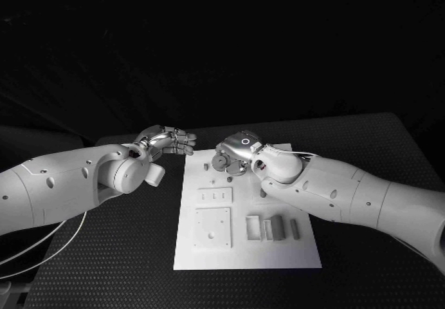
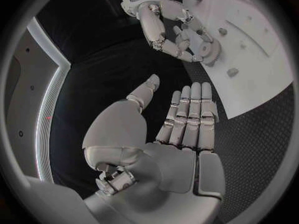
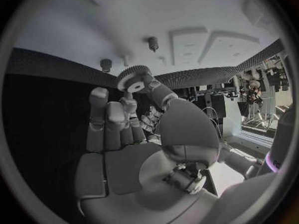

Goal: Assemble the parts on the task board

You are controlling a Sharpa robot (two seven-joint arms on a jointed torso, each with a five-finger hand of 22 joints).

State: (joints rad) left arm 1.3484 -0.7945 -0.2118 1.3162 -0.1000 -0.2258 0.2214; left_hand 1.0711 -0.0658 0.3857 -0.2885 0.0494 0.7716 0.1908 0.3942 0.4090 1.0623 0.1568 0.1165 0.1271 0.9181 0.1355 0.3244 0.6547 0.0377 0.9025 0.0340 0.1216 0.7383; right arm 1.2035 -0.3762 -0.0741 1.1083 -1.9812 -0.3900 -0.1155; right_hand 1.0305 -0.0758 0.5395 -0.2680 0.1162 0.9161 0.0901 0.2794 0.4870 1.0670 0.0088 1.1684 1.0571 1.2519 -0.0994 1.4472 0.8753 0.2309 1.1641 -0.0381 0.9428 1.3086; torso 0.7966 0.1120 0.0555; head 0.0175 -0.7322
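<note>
Reaching over the task board's [image 1: 245, 251] far end, the right hand [image 1: 237, 153] is pinching a toothed grey gear [image 3: 132, 79]; the left hand [image 2: 165, 144] is hovering beside the board, fingers straight, holding nothing.

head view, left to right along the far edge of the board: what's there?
left hand, open, off the board's left edge → small peg on the task board → gear held by the right hand
</note>
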